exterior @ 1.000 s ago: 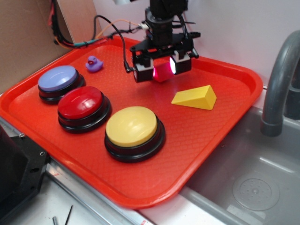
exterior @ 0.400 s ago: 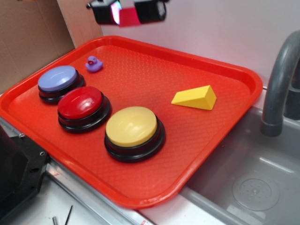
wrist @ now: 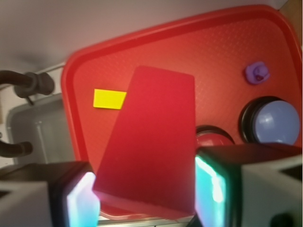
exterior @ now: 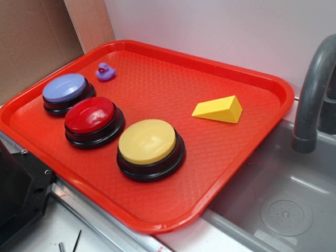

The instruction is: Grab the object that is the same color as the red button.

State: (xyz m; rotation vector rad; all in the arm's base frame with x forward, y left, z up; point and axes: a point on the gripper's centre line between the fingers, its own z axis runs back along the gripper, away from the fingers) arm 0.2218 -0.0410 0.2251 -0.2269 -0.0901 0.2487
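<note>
In the wrist view the red wedge-shaped object (wrist: pixel 151 142) fills the middle, held between my gripper (wrist: pixel 147 196) pads, high above the tray. My gripper is shut on it, with the glowing pads (wrist: pixel 83 201) pressed on both sides. The exterior view shows neither gripper nor object; both are above its top edge. The red button (exterior: pixel 90 115) sits on the red tray (exterior: pixel 236 157) between two other buttons, and it peeks out beside the held wedge in the wrist view (wrist: pixel 213 137).
A lavender-blue button (exterior: pixel 65 88), a yellow button (exterior: pixel 148 142), a yellow wedge (exterior: pixel 219 109) and a tiny purple duck (exterior: pixel 105 71) lie on the tray. A grey sink (exterior: pixel 283 210) with a faucet (exterior: pixel 312 89) is to the right. Cardboard (exterior: pixel 31 42) stands at the left.
My gripper rose from the tray with the red wedge in it, moved up and left, and has left the exterior view through the top edge. Everything on the tray stayed put.
</note>
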